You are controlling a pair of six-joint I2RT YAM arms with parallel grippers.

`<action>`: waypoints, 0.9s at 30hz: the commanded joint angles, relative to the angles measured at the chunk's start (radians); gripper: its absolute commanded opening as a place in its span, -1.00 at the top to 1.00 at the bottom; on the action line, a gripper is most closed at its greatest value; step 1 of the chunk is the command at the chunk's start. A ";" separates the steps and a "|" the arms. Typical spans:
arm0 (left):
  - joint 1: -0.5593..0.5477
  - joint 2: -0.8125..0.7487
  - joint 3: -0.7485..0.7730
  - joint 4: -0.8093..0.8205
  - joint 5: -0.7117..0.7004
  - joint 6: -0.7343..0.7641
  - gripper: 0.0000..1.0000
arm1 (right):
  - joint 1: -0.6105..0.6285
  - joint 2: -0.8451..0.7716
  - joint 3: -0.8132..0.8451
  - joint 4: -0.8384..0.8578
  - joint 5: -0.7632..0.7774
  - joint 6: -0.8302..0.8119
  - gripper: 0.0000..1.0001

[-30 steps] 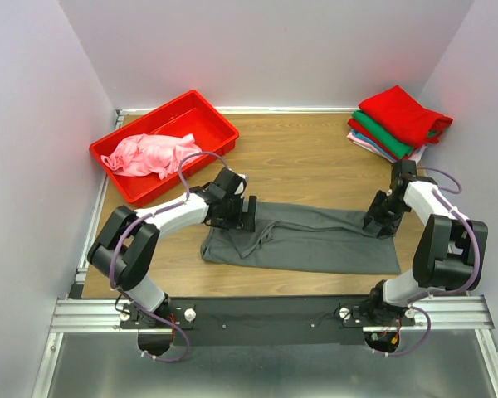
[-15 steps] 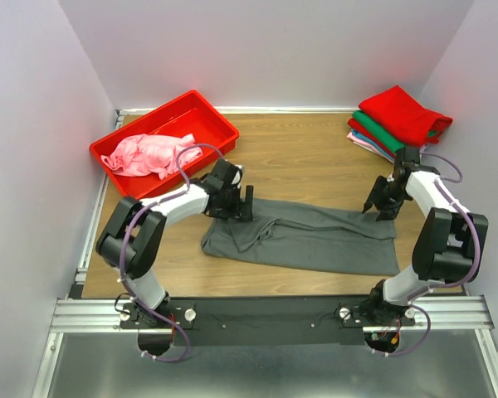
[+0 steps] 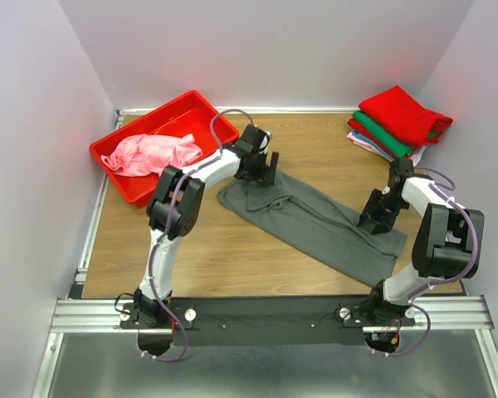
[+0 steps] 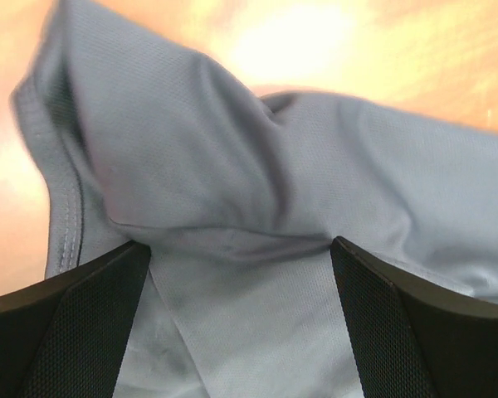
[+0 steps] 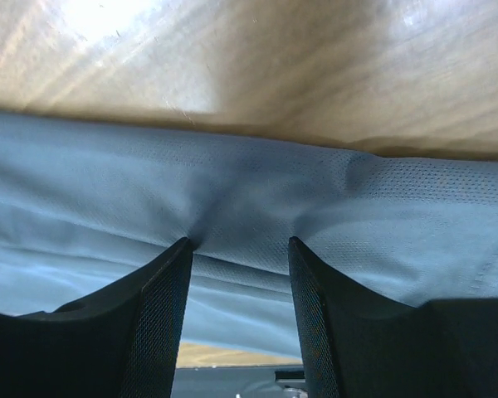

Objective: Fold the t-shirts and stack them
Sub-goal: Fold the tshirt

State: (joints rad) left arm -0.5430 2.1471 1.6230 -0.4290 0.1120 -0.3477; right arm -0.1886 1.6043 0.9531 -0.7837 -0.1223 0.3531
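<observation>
**Grey shirt stretched on the slant between two arms**

A dark grey t-shirt [image 3: 315, 222] lies flat on the wooden table [image 3: 315, 149]. It runs diagonally from mid-table at the far left down to the near right. It is folded lengthwise and rumpled, with a long crease down its middle.

The left arm reaches far forward, and the left gripper [image 3: 264, 166] sits on the shirt's upper left end. The left wrist camera shows its black fingers [image 4: 66, 332] spread wide. A loose ridge of grey cloth with a stitched hem rises between them, but it is not pinched.

The right gripper [image 3: 373, 222] bears down on the shirt's far edge near its lower right end. In the right wrist view its fingers [image 5: 149, 332] stand partly apart with their tips on the fabric. The cloth puckers across the gap and bare wood shows just beyond the hem.

A red bin [image 3: 218, 113] sits at the far left corner of the table, just beside the left arm's forearm. A crumpled pink t-shirt [image 3: 149, 153] lies inside it.

At the far right corner, well apart from the grey shirt, is a stack of folded t-shirts [image 3: 382, 133]. A red one [image 3: 402, 114] lies on top and overhangs a green one [image 3: 390, 138]. More red and a pale pink layer [image 3: 363, 143] show at the stack's lower edge
</observation>
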 commanded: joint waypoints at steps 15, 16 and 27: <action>0.005 0.033 0.433 -0.231 -0.083 -0.023 -0.97 | 0.012 -0.029 0.171 -0.071 -0.082 -0.083 -0.16; 0.005 0.014 0.411 -0.229 -0.062 -0.036 -0.97 | 0.012 -0.023 0.170 -0.069 -0.086 -0.091 -0.16; -0.011 -0.187 -0.070 -0.061 0.080 -0.168 -0.97 | 0.038 -0.012 0.099 -0.028 -0.157 -0.095 -0.16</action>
State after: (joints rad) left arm -0.5453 1.9820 1.6703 -0.5518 0.1223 -0.4557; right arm -0.1635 1.5776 1.0801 -0.8310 -0.2287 0.2783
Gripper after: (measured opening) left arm 0.983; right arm 0.579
